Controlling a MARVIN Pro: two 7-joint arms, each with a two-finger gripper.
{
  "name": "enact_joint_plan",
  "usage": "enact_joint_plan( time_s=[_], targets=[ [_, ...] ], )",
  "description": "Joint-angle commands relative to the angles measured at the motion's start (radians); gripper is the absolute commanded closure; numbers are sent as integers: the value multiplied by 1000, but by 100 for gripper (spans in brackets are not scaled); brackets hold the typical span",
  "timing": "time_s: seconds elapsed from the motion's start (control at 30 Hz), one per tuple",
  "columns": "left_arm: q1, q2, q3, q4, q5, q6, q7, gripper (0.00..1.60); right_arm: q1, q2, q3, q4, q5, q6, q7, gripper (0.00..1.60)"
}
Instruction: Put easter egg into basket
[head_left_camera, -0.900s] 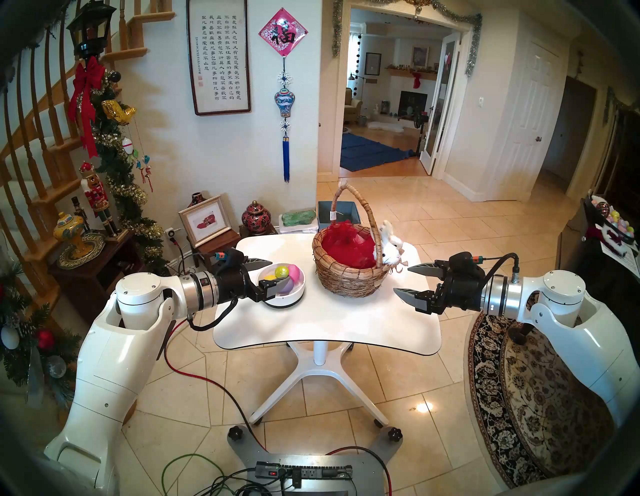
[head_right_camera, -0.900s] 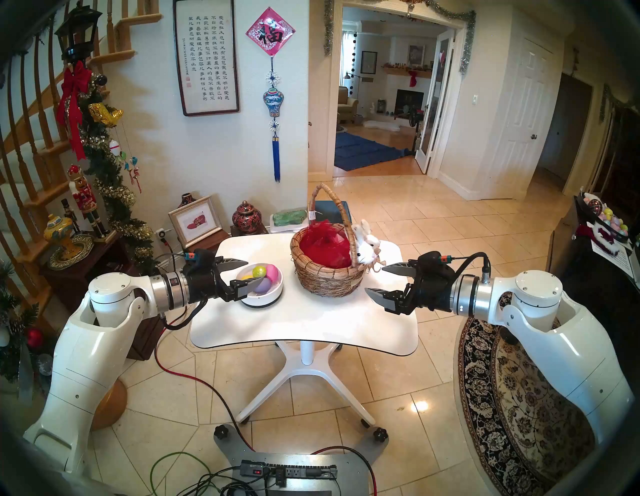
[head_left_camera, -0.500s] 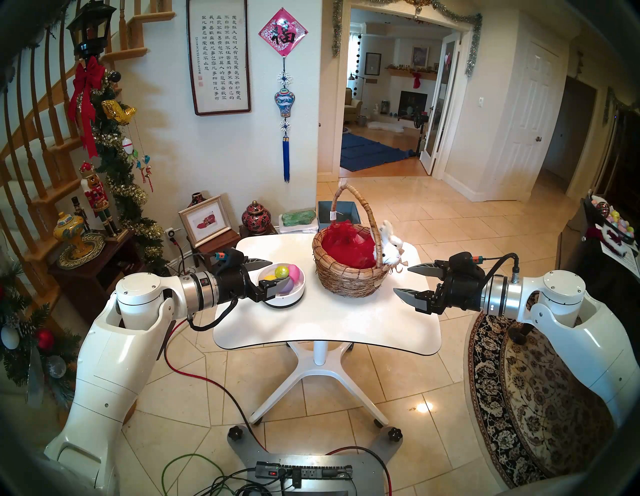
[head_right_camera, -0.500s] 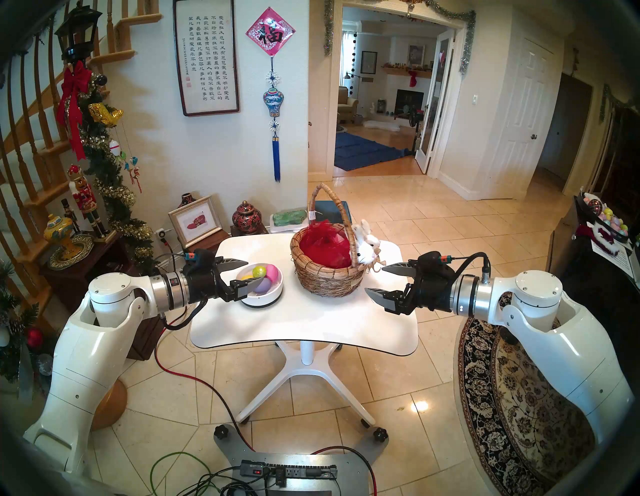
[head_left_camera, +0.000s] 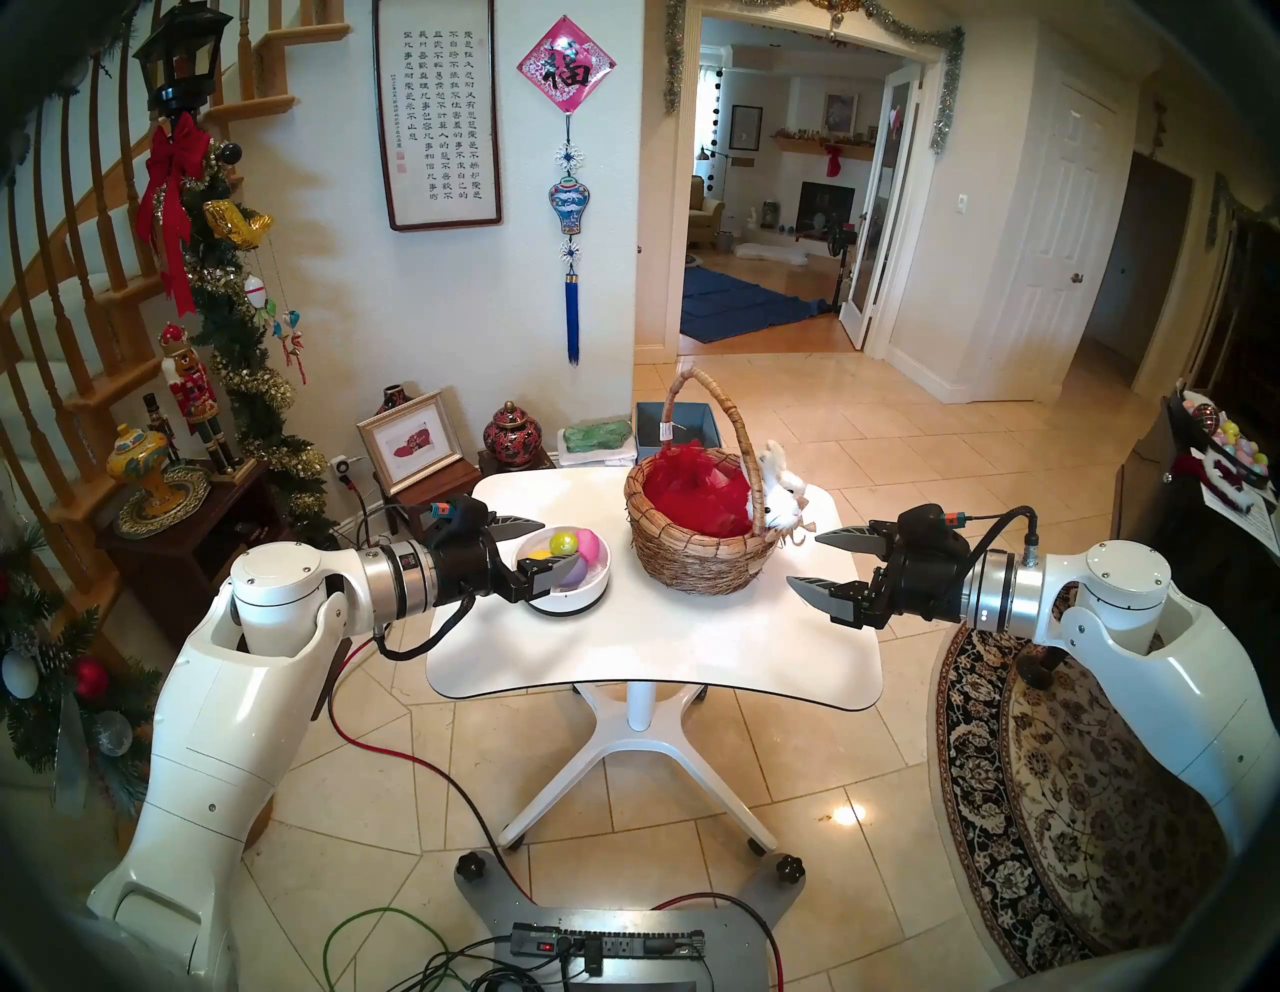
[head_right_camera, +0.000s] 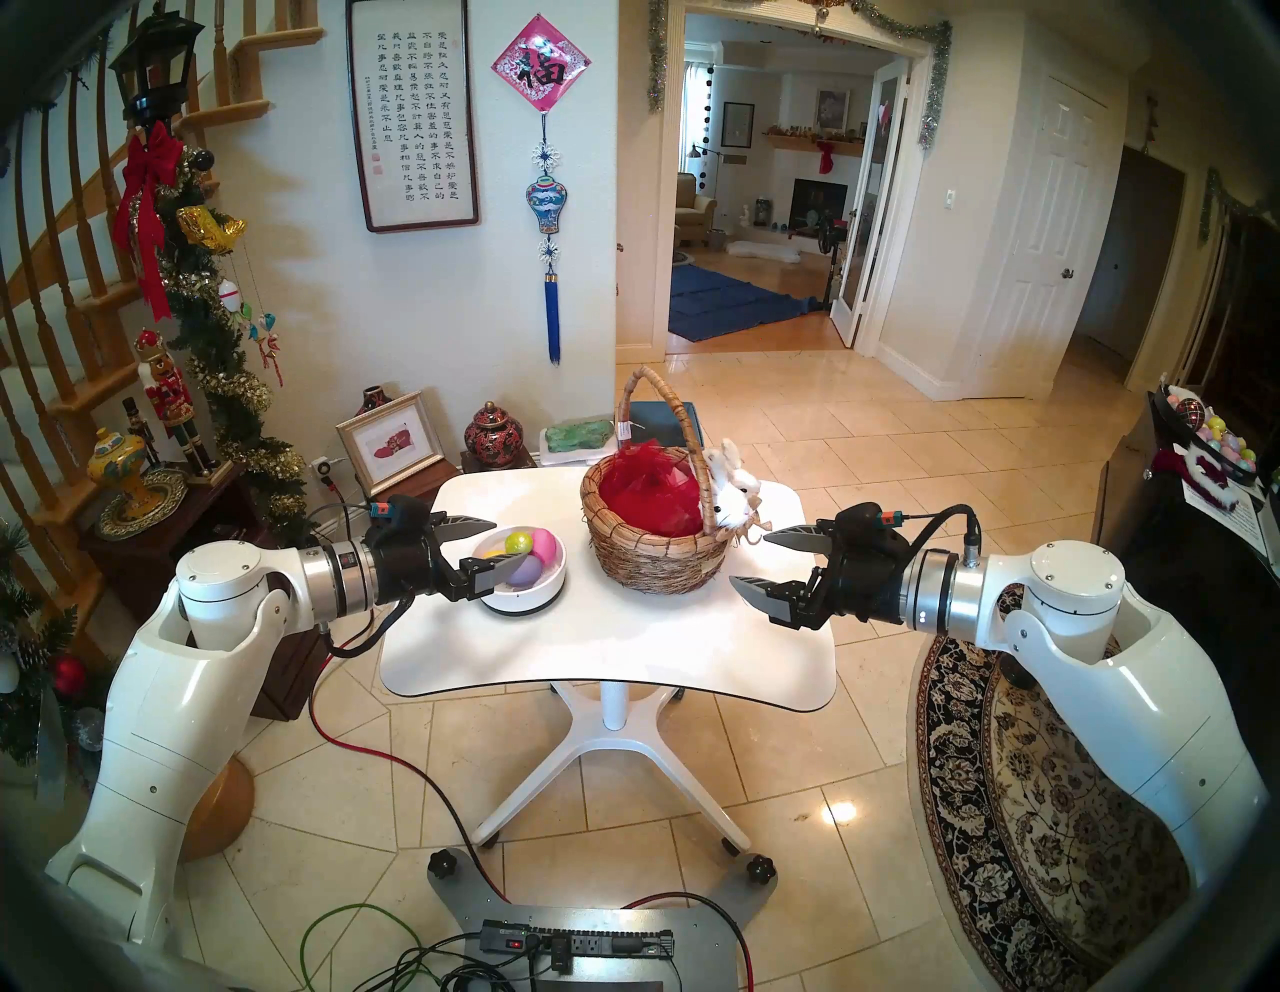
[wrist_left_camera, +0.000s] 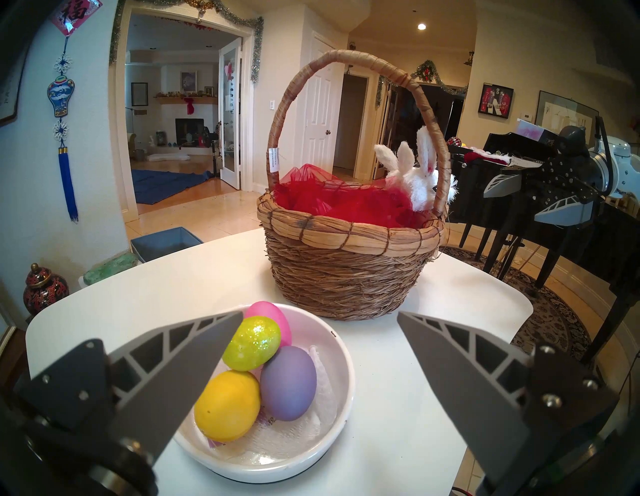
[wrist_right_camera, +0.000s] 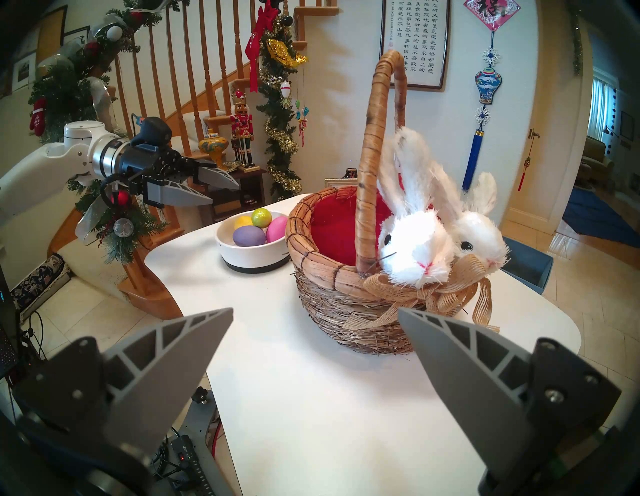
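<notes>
A pink diamond wall hanging reads "福"; the basket's tag is illegible. The wicker basket stands mid-frame on the worktop. Four Easter eggs lie in a white bowl, lower left. Both the left gripper and the right gripper have jaws open, empty.

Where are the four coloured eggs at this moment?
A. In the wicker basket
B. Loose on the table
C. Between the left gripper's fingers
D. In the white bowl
D: the eggs all lie in the bowl beside the basket, and the left gripper hangs open above them, holding nothing.
</notes>
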Motion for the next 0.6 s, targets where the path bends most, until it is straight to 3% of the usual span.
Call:
enact_joint_plan(
  time_s=[0.0, 0.57],
  targets=[
    [-56, -2, 16, -11, 11, 12, 8, 0, 1, 2, 7, 0, 1, -1, -1, 0],
    [-189, -20, 64, 95, 51, 13, 41, 0, 2, 2, 6, 0, 1, -1, -1, 0]
  ],
)
